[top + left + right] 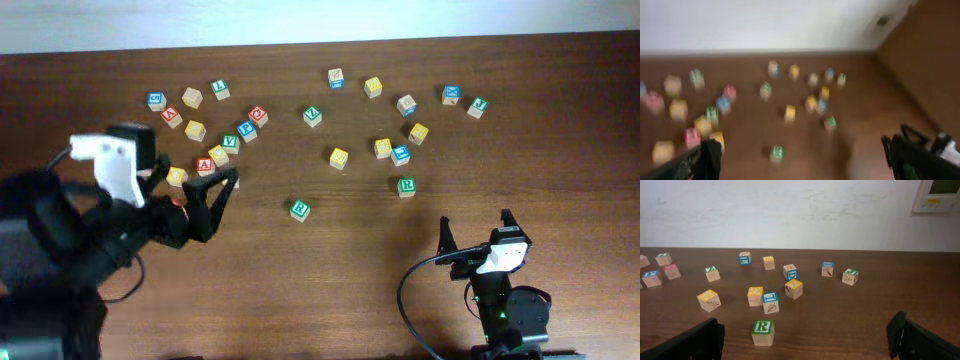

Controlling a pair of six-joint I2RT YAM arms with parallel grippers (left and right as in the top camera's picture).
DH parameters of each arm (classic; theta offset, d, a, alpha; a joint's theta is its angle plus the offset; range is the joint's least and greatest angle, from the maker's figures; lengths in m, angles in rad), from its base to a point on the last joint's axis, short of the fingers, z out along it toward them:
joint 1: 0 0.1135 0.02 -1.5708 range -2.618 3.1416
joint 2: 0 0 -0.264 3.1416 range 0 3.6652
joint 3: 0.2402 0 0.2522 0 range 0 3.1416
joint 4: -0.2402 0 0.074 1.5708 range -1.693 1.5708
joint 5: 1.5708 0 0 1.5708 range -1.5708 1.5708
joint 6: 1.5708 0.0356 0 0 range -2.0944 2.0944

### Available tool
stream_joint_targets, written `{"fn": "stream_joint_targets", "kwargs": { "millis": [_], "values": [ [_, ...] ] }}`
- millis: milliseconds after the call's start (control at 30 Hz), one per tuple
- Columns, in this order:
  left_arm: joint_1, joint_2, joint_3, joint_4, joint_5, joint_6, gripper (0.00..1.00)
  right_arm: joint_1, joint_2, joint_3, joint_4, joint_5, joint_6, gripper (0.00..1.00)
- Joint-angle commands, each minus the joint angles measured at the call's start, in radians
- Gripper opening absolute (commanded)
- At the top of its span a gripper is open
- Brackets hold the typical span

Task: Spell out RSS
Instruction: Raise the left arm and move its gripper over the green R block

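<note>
Left gripper spread wide, empty, angled right; right gripper likewise spread (empty, pointing forward).

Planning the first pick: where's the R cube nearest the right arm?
In the right wrist view the R cube sits nearest the camera, left of centre, in front of a blue cube.

A dark brown wooden tabletop carries small wooden alphabet cubes scattered across the upper half of the overhead frame: a tight cluster at upper left, a looser group at upper right, a yellow-faced cube near centre, and a green-lettered R cube right of centre.
</note>
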Motion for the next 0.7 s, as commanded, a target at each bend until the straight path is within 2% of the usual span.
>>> {"fn": "stream_joint_targets", "kwargs": {
  "millis": [0, 100, 133, 267, 300, 367, 533, 667],
  "values": [
    [0.002, 0.097, 0.052, -0.076, 0.059, 0.034, 0.99, -0.007, -0.004, -0.005, -0.005, 0.009, 0.007, 0.98],
    [-0.029, 0.161, 0.054, -0.111, 0.046, -0.001, 0.99, -0.007, -0.004, -0.005, -0.005, 0.009, 0.007, 0.98],
    [-0.064, 0.183, 0.058, -0.141, -0.035, -0.03, 0.99, -0.007, -0.004, -0.005, -0.005, 0.009, 0.007, 0.98],
    [-0.257, 0.3, 0.102, -0.287, -0.528, -0.249, 0.99, -0.007, -0.004, -0.005, -0.005, 0.009, 0.008, 0.98],
    [-0.297, 0.33, 0.104, -0.303, -0.594, -0.292, 0.99, -0.007, -0.004, -0.005, -0.005, 0.009, 0.008, 0.98],
    [-0.33, 0.369, 0.104, -0.304, -0.613, -0.315, 0.99, -0.007, -0.004, -0.005, -0.005, 0.009, 0.008, 0.98],
    [-0.348, 0.42, 0.104, -0.301, -0.437, -0.318, 0.99, -0.007, -0.004, -0.005, -0.005, 0.009, 0.008, 0.98],
    [-0.348, 0.423, 0.104, -0.305, -0.425, -0.317, 0.99, -0.007, -0.004, -0.005, -0.005, 0.009, 0.008, 0.98]
  ]
}}
